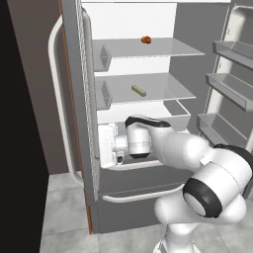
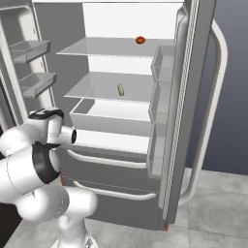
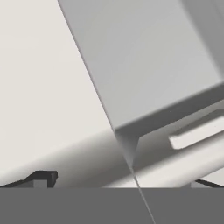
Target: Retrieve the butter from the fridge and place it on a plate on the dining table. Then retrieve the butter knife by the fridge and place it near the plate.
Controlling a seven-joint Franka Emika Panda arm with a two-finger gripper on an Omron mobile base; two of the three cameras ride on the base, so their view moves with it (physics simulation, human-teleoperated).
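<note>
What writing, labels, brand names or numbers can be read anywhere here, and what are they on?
None: no words, numbers, brand marks or signs appear in any view.
The fridge, its glass shelves, the butter, the small reddish-brown item and the robot's white arm are all plain and unmarked.

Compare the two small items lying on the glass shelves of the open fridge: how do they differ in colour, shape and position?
The butter is a pale yellow-tan stick, long and rectangular; the reddish-brown item is rounded and compact. The butter lies on the middle glass shelf, while the reddish-brown item sits one shelf higher, nearer the back wall. The butter lies flat and slanted across its shelf; the round item shows no clear direction. Both are small, rest alone on their shelves, and are untouched.
</note>
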